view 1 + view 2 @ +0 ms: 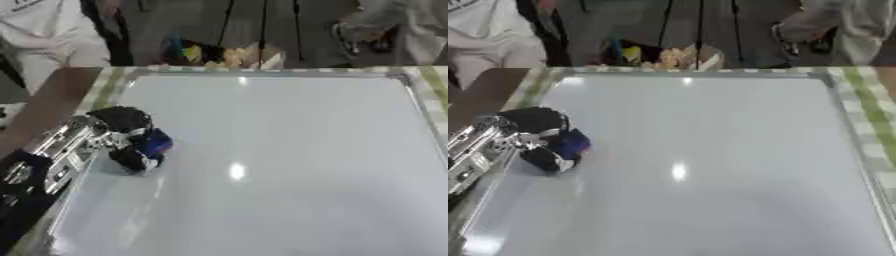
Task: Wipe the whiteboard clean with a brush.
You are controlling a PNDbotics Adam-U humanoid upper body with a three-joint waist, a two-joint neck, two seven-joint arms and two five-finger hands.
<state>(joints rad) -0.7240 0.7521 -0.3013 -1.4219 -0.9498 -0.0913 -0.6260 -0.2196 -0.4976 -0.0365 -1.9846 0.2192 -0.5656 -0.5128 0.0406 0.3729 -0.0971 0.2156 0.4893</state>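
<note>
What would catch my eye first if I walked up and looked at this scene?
Probably the big whiteboard, lying flat and filling most of the view, shiny with a bright spot of light near its middle. Next, the robot's left hand at the board's left edge, black fingers curled round a small blue brush that rests on the surface. Its silver and black arm runs in from the lower left corner.
</note>
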